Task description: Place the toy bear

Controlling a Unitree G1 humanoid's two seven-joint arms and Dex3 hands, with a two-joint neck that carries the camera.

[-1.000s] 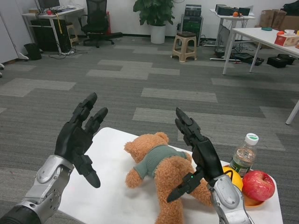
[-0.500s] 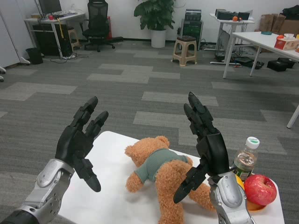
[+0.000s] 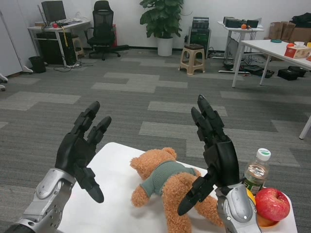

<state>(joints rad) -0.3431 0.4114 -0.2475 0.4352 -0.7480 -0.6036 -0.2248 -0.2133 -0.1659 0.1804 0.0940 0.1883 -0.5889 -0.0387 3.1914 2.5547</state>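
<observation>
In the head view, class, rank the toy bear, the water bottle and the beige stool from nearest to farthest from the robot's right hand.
1. Toy bear: lying on the table just beside the right hand, on its left.
2. Water bottle: standing to its right.
3. Beige stool: far across the floor.

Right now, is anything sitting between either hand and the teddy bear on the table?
Nothing visible does. The bear lies on the white table between the left hand and the right hand, both open. The bottle and apple sit beyond the right hand, off to the side.
</observation>
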